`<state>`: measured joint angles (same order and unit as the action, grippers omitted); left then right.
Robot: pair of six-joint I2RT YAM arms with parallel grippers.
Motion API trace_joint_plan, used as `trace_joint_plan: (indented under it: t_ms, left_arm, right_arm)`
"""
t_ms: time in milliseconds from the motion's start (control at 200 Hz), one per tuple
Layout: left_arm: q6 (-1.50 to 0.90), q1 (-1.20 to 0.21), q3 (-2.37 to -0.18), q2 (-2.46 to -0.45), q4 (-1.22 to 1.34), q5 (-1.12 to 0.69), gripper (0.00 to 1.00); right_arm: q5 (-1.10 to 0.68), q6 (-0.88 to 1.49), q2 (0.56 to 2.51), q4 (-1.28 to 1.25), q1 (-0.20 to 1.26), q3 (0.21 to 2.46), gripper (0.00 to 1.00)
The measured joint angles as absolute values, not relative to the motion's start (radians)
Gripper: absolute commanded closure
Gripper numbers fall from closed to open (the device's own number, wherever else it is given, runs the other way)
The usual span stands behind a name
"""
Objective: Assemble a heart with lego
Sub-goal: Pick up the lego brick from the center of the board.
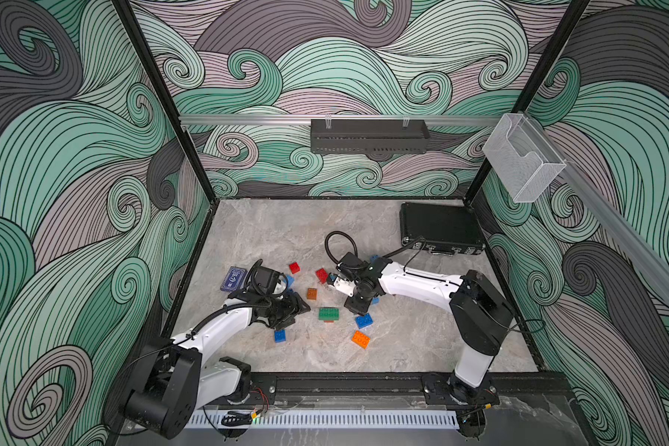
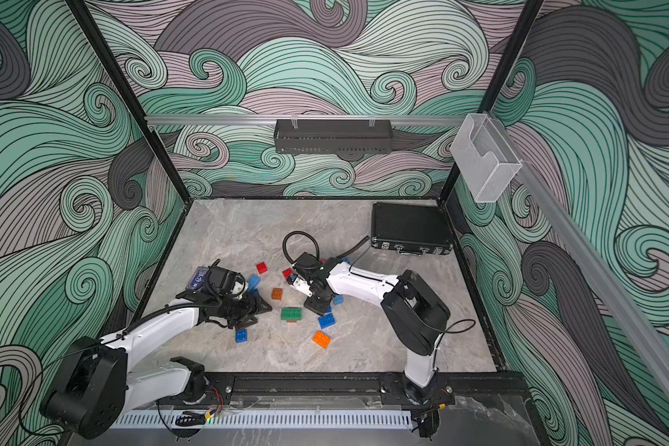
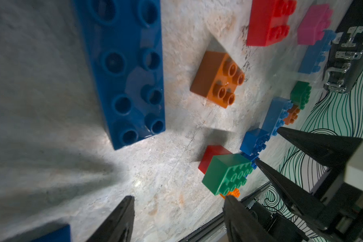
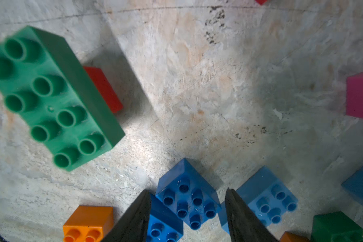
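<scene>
At far left on the table (image 1: 286, 231) lies the card box (image 1: 233, 278), dark blue with a pale emblem and lines of print too small to read. Beside it the left gripper (image 3: 178, 197) hangs low over bare table, jaws apart and nothing between them. A blue oblong (image 3: 124, 73) lies studs up just beside it. The lego (image 1: 294, 267) is scattered loose across the middle of the table between the two arms, and I judge the heart barely begun. The only stacked pieces that show are the green oblong (image 1: 328, 313), its long axis running across the table, and the red brick (image 4: 103, 90) under it. An orange square (image 1: 311, 293) lies apart, farther back. Right of the green oblong comes the relation that matters. The right gripper (image 4: 188, 190) points down with its jaws parted on either side of a blue oblong (image 4: 187, 201). That brick lies straight between the fingers but looks turned cornerwise to them, so closing would likely meet its corners, not its flat sides. No grip shows, and I cannot tell whether a finger touches it. A second blue brick (image 4: 164, 228) overlaps it under one finger, and a light blue oblong (image 4: 266, 197) sits just outside the other. The right arm is plainly the nearer; the left gripper is well apart, beyond the green oblong. At far right the black case (image 1: 439, 228) shows metal latches but no legible label, and no brand can be read on any brick.
</scene>
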<state>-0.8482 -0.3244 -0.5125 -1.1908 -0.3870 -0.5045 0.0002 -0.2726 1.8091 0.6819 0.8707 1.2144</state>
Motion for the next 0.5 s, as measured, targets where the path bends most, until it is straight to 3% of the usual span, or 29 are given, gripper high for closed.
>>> trace_joint_plan:
  t_ms: [500]
  left_arm:
    - [-0.857,-0.34,-0.529,-1.239,-0.364,-0.497,0.32]
  right_arm:
    - [-0.006,-0.25,1.832,0.674,0.87,1.181,0.43]
